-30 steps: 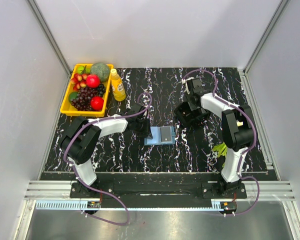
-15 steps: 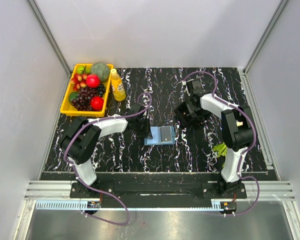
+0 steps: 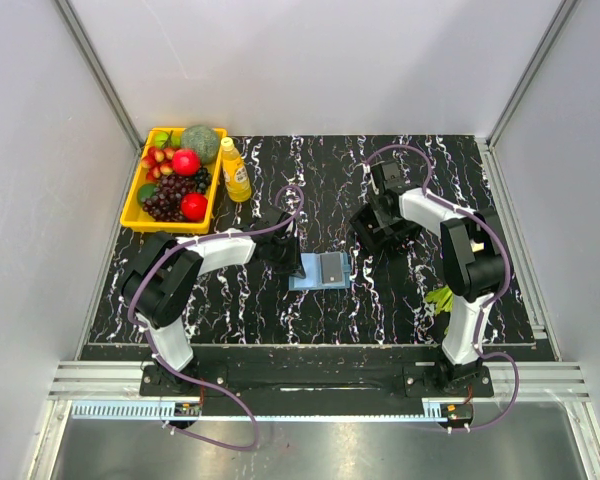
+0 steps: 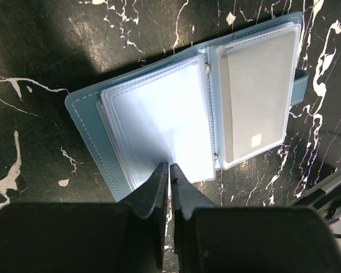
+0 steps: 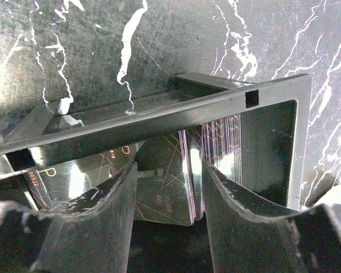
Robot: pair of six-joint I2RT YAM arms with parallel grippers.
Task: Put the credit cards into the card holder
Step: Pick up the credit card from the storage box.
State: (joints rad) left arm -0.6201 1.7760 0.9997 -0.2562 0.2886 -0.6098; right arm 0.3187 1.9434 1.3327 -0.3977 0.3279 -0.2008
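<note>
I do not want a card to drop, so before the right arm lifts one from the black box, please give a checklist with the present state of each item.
1. The card holder lies open: ok.
2. The left gripper has its jaws shut at the clear sleeve edge: ok; pinching it: cannot tell.
3. The right gripper has its jaws apart around the credit cards in the black box: ok.
4. Firm hold on one card: cannot tell.
5. The inserted card lies inside its sleeve: ok.
6. Way from box to holder free, top view: ok.

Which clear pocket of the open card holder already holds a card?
The pocket beside the strap tab: a pale card shows inside, while the stack at the left pincer looks empty.
</note>
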